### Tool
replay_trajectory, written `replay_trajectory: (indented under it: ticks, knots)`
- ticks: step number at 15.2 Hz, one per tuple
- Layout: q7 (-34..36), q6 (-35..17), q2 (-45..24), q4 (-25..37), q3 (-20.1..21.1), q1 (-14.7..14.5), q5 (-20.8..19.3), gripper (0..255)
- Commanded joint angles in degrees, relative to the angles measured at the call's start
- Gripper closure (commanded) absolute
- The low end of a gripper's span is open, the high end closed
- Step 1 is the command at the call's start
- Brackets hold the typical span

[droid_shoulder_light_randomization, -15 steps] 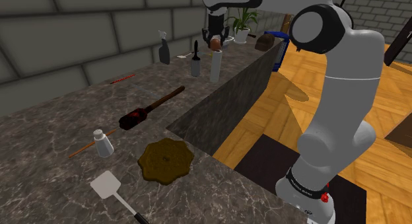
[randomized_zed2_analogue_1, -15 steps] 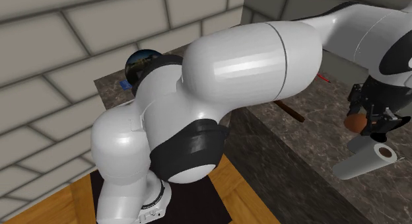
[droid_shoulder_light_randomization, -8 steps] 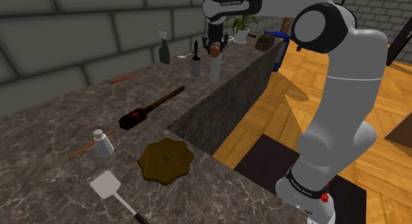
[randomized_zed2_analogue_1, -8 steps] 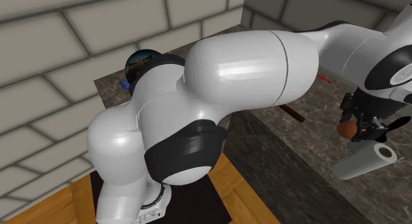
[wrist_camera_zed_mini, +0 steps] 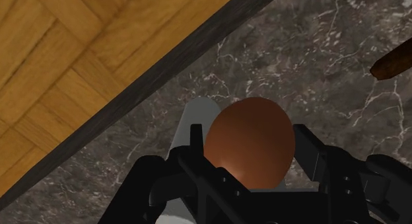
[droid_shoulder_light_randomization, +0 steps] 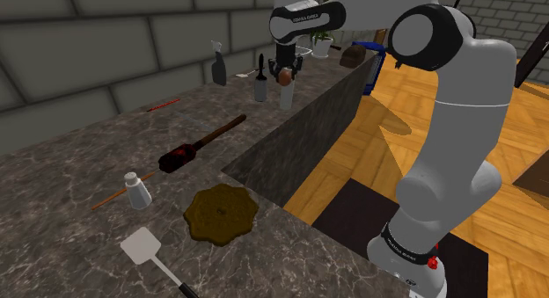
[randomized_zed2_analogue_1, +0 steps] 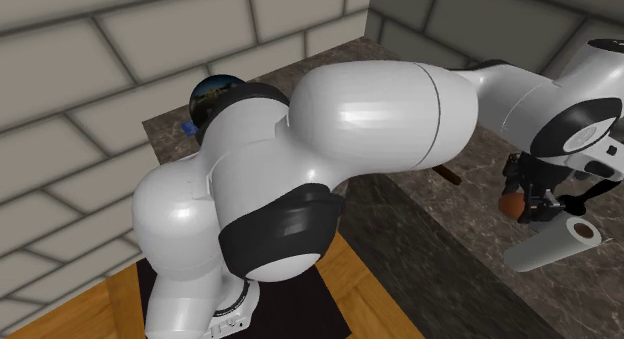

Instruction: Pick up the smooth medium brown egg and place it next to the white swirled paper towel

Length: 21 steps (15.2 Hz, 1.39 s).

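Black two-finger gripper [wrist_camera_zed_mini: 249,135] clamps the smooth brown egg [wrist_camera_zed_mini: 252,147] by its sides, beside the white paper towel roll [wrist_camera_zed_mini: 191,120]. Fragile and slippery, I judge, so I squeeze gently.

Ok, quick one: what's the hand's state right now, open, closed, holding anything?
Hand: closed on the brown egg, which is clasped between its two fingers.

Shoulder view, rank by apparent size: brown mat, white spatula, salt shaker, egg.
1. brown mat
2. white spatula, counting its handle, which the picture's edge cuts off
3. salt shaker
4. egg: looks smallest, but it is farthest from the camera, so its rank against the shaker is unsure.
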State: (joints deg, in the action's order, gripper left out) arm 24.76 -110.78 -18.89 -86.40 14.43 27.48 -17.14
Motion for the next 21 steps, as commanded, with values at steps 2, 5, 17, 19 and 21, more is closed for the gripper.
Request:
replay_trajectory:
  ticks: [2,5,17,19,21]
  knots:
    - [0.48,-2.11,-0.19,-1.92,-0.09,0.1,-0.25,255]
    - [1.01,-4.19,-0.53,-3.73,-0.2,0.16,-0.56,255]
    - [3.33,-12.05,-2.94,-9.49,-0.82,0.14,-2.3,255]
    - [3.75,-13.3,-3.5,-10.23,-0.96,0.1,-2.65,255]
    - [4.18,-14.52,-4.09,-10.92,-1.11,0.05,-3.03,255]
